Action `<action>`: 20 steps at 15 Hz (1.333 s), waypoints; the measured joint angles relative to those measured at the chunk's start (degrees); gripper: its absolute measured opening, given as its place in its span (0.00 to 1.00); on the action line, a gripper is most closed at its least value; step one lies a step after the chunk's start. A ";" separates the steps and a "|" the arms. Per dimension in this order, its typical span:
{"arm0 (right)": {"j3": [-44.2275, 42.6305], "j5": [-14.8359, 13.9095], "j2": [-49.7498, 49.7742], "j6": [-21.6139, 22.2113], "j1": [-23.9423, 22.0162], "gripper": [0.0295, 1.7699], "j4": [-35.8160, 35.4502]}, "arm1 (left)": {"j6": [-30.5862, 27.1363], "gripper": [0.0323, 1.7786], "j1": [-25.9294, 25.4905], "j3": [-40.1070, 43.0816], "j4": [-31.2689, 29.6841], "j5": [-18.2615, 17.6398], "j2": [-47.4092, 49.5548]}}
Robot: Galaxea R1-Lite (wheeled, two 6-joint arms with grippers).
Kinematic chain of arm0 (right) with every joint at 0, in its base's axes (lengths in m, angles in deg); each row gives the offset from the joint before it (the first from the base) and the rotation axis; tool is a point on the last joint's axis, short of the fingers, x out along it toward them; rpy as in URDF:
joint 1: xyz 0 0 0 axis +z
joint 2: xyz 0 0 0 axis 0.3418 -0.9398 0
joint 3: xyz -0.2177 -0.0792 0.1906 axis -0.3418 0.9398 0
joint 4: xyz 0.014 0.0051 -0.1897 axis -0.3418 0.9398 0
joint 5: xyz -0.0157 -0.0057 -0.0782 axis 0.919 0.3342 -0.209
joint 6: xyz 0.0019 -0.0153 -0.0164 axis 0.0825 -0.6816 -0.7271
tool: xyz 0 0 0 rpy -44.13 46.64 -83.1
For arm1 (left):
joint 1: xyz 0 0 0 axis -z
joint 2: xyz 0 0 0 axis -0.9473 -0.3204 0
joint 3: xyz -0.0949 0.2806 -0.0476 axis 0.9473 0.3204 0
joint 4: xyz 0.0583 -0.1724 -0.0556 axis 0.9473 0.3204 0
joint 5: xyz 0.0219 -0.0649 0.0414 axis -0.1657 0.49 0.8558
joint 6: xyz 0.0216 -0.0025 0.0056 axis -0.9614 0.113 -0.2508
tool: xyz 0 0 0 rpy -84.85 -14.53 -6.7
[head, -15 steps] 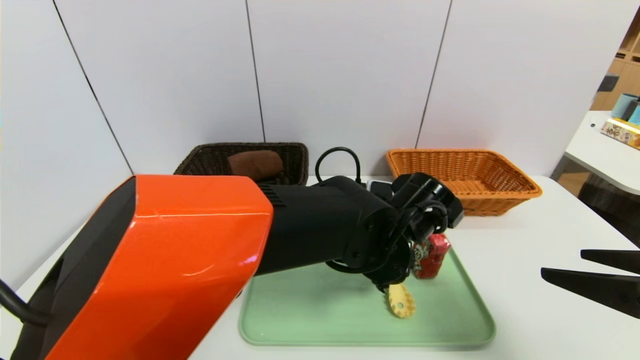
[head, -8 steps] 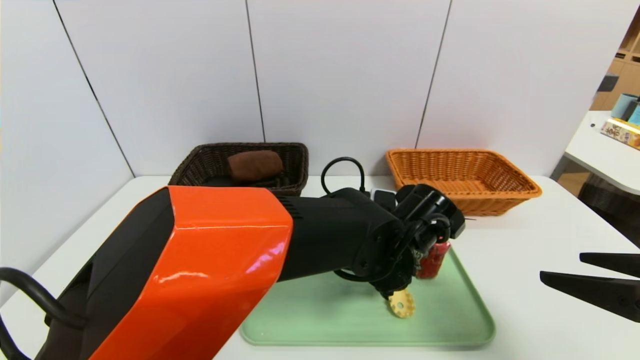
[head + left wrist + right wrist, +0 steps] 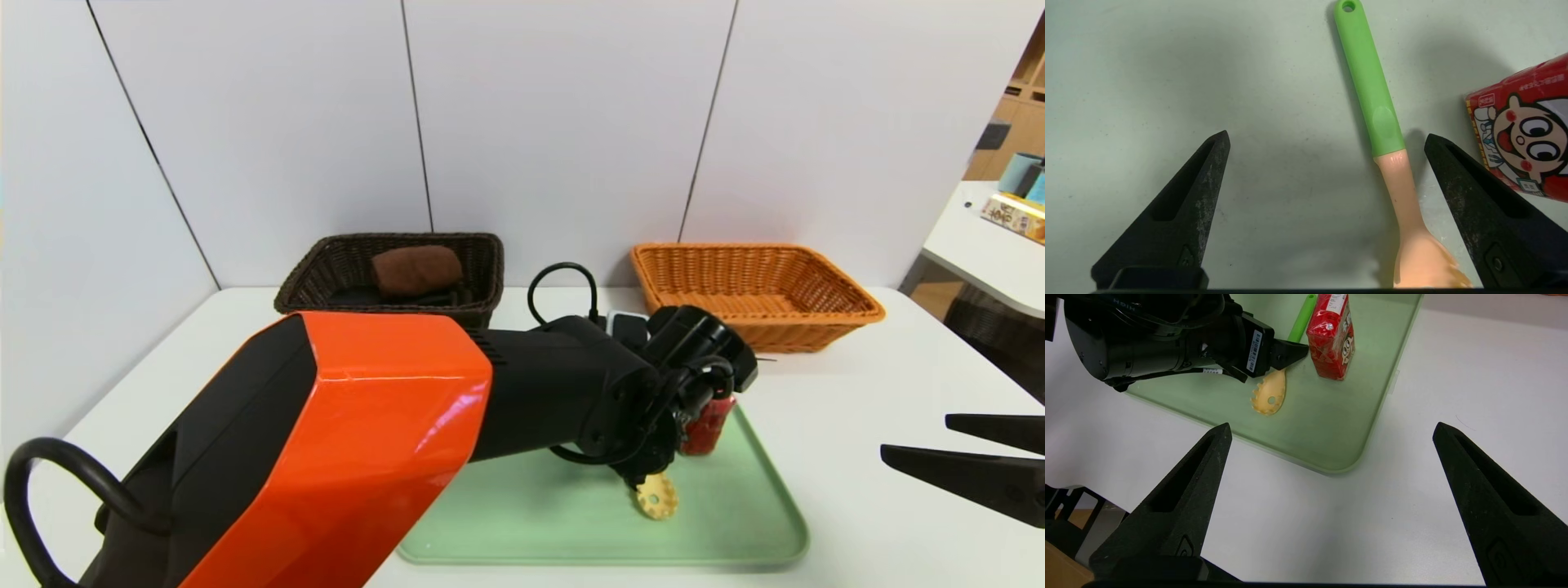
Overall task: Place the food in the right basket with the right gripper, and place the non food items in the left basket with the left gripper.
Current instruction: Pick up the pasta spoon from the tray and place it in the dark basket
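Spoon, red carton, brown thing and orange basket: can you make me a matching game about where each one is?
Things:
1. pasta spoon
2. red carton
3. brown object
4. orange basket

Places or states:
A. inside the dark basket
B. standing upright on the green tray
C. lying flat between the open left tool fingers
D. holding nothing that can be seen

Pairs: 1-C, 2-B, 3-A, 4-D
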 joint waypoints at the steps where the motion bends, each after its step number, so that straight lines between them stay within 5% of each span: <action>1: 0.00 0.00 -0.05 0.02 0.00 0.96 0.00 | 0.02 0.95 -0.11 0.00 -0.09 -0.02 -0.20; 11: -0.04 -0.07 -0.07 0.02 0.00 0.96 0.02 | 1.82 0.95 -0.59 0.02 0.16 -0.96 -0.44; 15: -0.23 -0.07 -0.07 0.00 0.00 0.96 0.00 | 3.69 0.95 -0.59 0.10 0.52 -5.62 0.52; 20: -0.26 -0.09 -0.07 -0.02 0.00 0.96 0.00 | 3.95 0.95 -0.59 0.11 0.55 -6.25 0.94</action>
